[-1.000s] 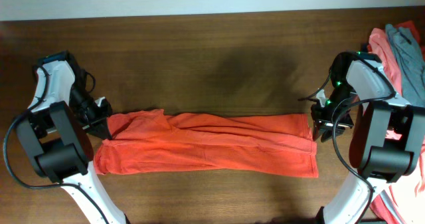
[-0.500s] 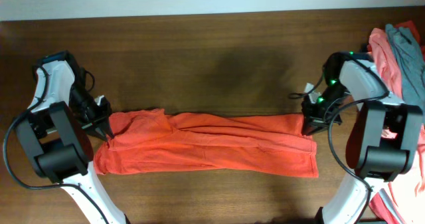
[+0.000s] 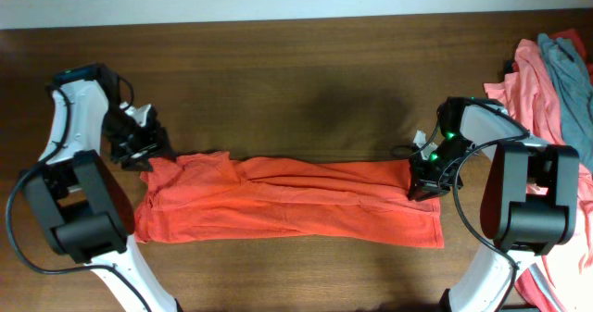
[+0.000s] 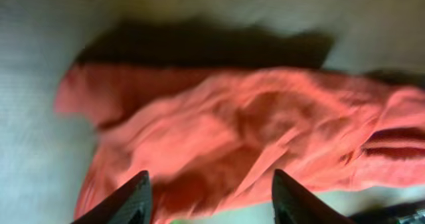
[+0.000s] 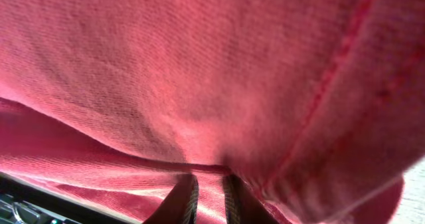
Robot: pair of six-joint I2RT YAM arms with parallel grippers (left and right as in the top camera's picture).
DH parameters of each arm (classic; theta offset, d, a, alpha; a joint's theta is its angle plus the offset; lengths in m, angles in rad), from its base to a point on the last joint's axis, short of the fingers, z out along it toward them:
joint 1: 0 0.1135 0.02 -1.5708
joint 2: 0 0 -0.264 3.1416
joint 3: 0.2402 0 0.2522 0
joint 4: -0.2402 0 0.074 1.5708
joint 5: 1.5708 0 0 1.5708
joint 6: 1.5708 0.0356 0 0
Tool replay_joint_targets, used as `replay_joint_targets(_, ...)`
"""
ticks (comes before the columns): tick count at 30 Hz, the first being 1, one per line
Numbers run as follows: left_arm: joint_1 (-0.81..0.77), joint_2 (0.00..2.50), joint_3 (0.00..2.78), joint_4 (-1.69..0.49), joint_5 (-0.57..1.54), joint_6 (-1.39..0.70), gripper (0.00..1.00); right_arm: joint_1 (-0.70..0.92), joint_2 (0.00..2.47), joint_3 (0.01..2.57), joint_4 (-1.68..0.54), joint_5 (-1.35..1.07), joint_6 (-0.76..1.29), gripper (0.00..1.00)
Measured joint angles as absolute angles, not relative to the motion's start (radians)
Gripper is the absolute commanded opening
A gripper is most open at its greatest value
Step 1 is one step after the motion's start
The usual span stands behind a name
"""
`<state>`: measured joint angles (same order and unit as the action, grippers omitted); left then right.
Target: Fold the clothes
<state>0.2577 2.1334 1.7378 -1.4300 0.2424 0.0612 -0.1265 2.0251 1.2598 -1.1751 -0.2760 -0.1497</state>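
— Where is the orange-red shirt?

— It lies flat on the bench, stretched into a long, narrow band from one arm to the other, with lengthwise creases. No print shows.

— And the left end effector?

— It sits at the shirt's upper left corner, just off the cloth's edge. In the left wrist view its two fingertips stand well apart with nothing between them. The rumpled corner lies beyond them, a bit blurred.

— So it holds nothing?

— Nothing. The jaws are open and bare.

— And the right end effector?

— It is down on the shirt's upper right corner. In the right wrist view the fingers stand almost together, and their tips run into a fold of the cloth, which fills most of the view. It looks like a pinch on that corner.

— Anything else on the bench?

— A heap at the far right edge: a salmon-pink shirt with a grey garment lying over it, well apart from the orange-red shirt.
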Motion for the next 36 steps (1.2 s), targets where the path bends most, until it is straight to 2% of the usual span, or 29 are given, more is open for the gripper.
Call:
replay_joint_targets(8,0.135,2.133,1.738,-1.313,0.263,0.068,0.70,-0.126,2.024,1.259,-1.172,-0.278,-0.139,0.20)
replay_joint_targets(16,0.018,2.134,1.738,-1.269,0.256,0.068,0.70,-0.126,2.024,1.258,-1.172,-0.279,-0.138,0.20)
replay_joint_targets(28,-0.053,2.202,1.737,-1.264,0.214,0.068,0.67,-0.126,2.024,1.258,-1.173,-0.279,-0.135,0.21)
replay_joint_targets(30,-0.057,2.202,1.737,-1.262,0.205,0.068,0.62,-0.126,2.024,1.258,-1.173,-0.279,-0.135,0.21)
replay_joint_targets(31,-0.060,2.202,1.737,-1.262,0.201,0.068,0.49,-0.126,2.024,1.258,-1.173,-0.279,-0.135,0.21)
replay_joint_targets(32,-0.061,2.202,1.737,-1.262,0.197,0.069,0.42,-0.126,2.024,1.258,-1.173,-0.279,-0.134,0.21)
replay_joint_targets(33,-0.062,2.202,1.737,-1.263,0.193,0.071,0.31,-0.126,2.024,1.258,-1.173,-0.279,-0.134,0.21)
replay_joint_targets(36,-0.062,2.202,1.737,-1.263,0.182,0.076,0.11,-0.126,2.024,1.258,-1.174,-0.279,-0.135,0.21)
